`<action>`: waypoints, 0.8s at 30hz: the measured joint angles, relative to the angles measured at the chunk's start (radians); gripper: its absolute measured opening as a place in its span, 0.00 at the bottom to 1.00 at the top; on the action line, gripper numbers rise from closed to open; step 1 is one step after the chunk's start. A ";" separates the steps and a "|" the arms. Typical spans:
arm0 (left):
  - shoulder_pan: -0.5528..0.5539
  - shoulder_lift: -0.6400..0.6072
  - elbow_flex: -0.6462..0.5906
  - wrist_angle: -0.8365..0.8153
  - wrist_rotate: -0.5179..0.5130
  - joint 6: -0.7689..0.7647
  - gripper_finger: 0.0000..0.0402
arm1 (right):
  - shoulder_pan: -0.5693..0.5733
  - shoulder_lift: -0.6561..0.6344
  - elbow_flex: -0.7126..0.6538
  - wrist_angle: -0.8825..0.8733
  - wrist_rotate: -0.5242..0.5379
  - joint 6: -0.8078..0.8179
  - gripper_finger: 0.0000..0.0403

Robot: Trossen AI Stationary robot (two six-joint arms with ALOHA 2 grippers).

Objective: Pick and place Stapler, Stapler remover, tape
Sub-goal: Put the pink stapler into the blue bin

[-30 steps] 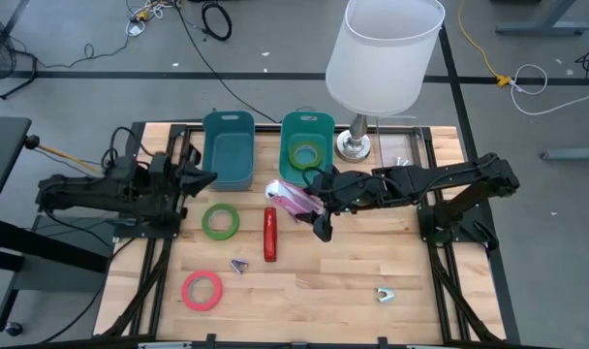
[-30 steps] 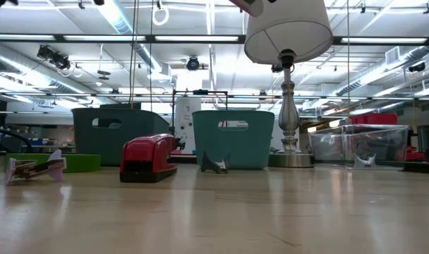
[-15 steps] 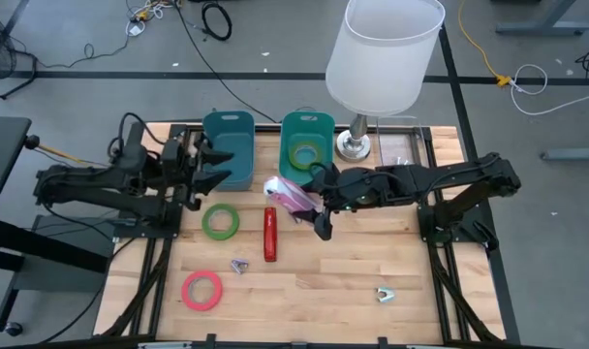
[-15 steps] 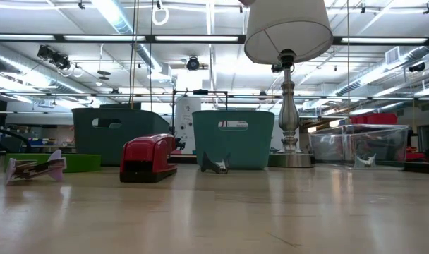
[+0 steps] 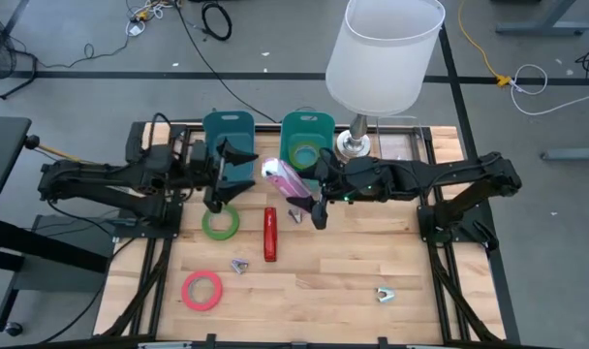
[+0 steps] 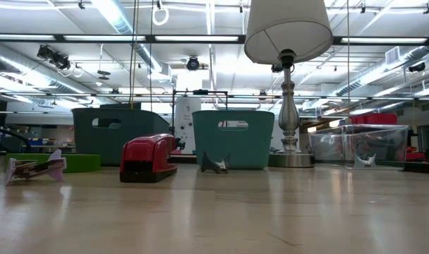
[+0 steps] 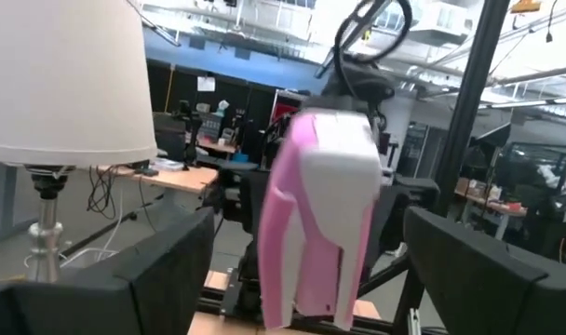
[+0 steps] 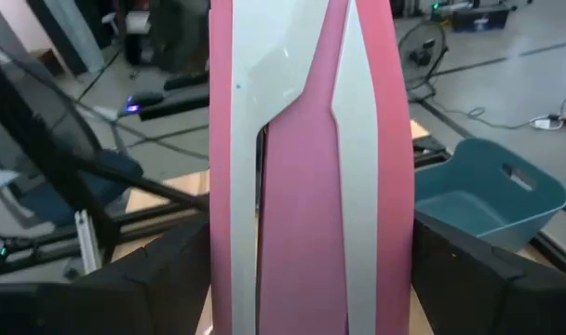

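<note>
Right pincer (image 5: 312, 197) pinches pink stapler (image 5: 287, 178) aloft near bins | left pincer (image 5: 223, 179) spread, empty | one tape roll (image 5: 305, 153) binned | red stapler (image 5: 270, 234), two rolls, removers left on worktop (image 5: 353, 281)

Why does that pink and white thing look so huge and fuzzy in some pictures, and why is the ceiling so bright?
Right wrist view: the pink stapler fills the frame, soft because so close. Left wrist view: it looks blurred too. Low view: ceiling lights glare and reflect off the table.

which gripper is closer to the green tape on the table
Left. The left gripper hangs high above the green tape; the right gripper, holding the pink stapler, is farther off beside it.
</note>
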 joint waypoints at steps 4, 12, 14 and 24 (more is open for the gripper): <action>0.000 0.049 0.023 -0.003 0.000 0.003 0.88 | -0.015 0.000 0.000 0.013 0.001 -0.006 0.78; 0.000 0.147 0.073 0.039 0.000 0.015 0.88 | -0.031 0.000 0.000 0.013 -0.002 -0.022 0.78; 0.000 0.167 0.078 0.071 -0.001 0.041 0.88 | -0.030 0.000 0.000 0.014 -0.002 -0.022 0.78; 0.001 0.238 0.080 0.213 -0.016 0.048 0.88 | -0.030 0.000 0.000 0.011 -0.018 -0.023 0.78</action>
